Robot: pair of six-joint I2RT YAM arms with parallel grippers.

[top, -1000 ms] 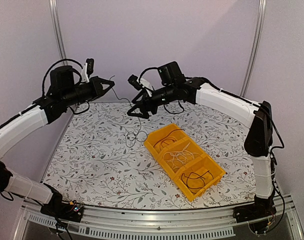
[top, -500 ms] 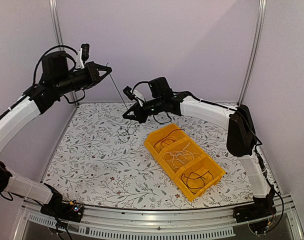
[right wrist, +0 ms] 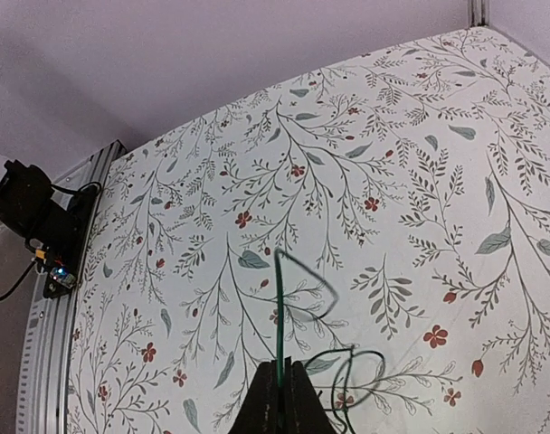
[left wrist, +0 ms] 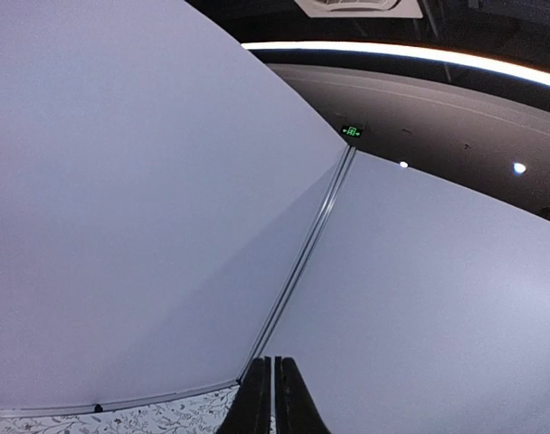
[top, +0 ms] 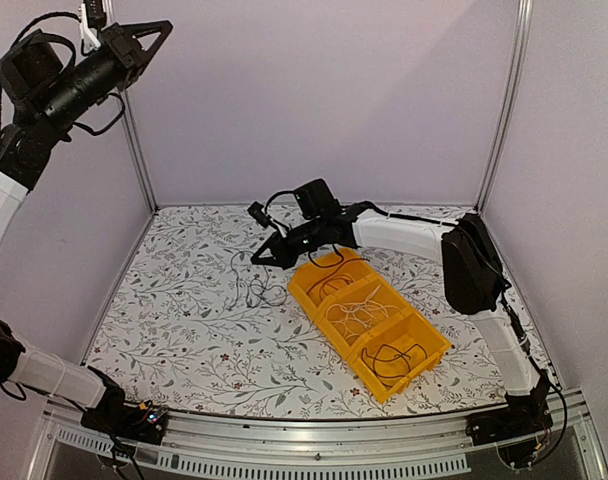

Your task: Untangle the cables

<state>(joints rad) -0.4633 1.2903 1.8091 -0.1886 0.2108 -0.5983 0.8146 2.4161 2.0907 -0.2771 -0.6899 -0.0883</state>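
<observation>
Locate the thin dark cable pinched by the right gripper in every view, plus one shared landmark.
Top external: the dark cable lies looped on the floral tablecloth, centre-left, below the right gripper.
Left wrist: not in it; only walls and a tablecloth corner.
Right wrist: bottom centre, rising from the shut fingertips.
Shared landmark: the floral tablecloth.

Our left arm point(top: 69, 78) reaches high into the back-left corner, well above the worktop point(top: 184, 335). The left tool point(top: 156, 36) points right with its fingers pressed together. Our right arm point(top: 399, 230) stretches low across the back. The right tool point(top: 259, 258) is angled down, its fingers pinching a thin dark cable point(right wrist: 279, 303).
</observation>
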